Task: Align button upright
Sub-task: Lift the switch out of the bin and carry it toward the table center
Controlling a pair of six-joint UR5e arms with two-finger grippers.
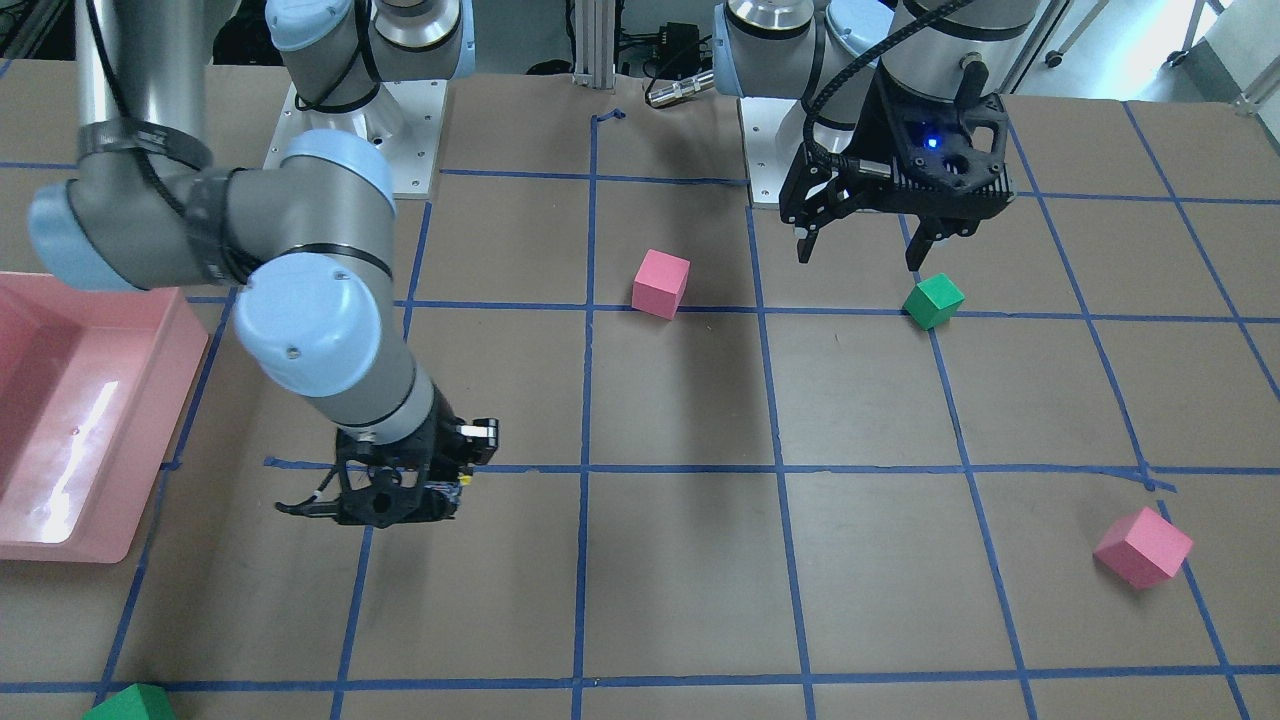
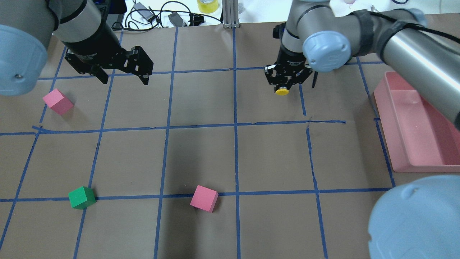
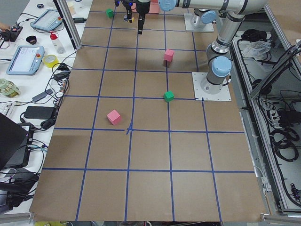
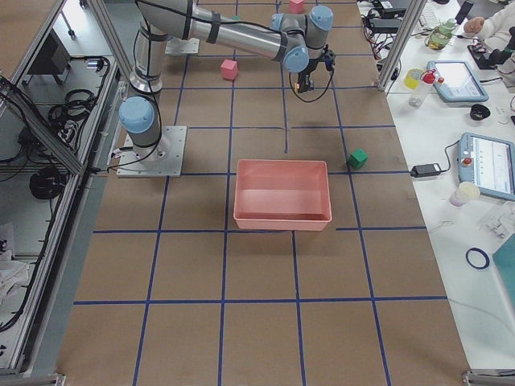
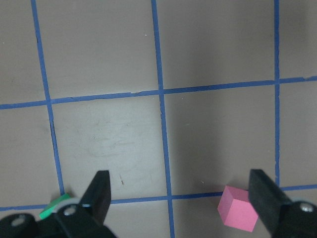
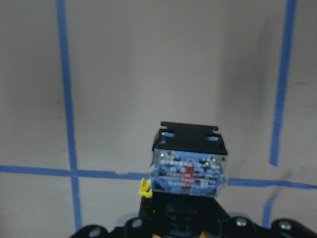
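Note:
The button shows its yellow cap (image 2: 282,91) in the overhead view, just under my right gripper (image 2: 287,80). The right gripper is shut on the button and holds it low over the table. In the right wrist view the black-and-silver blocky base (image 6: 189,163) sticks out past the gripper, toward the table. In the front-facing view my right gripper (image 1: 400,495) is at the lower left, and only a speck of yellow shows there. My left gripper (image 2: 122,76) is open and empty above the table, its two fingers (image 5: 99,193) wide apart.
A pink bin (image 2: 386,126) stands to the right of the right gripper. Pink cubes (image 2: 58,101) (image 2: 204,198) and a green cube (image 2: 82,197) lie on the paper with its blue tape grid. Another green cube (image 1: 130,703) sits at the far edge.

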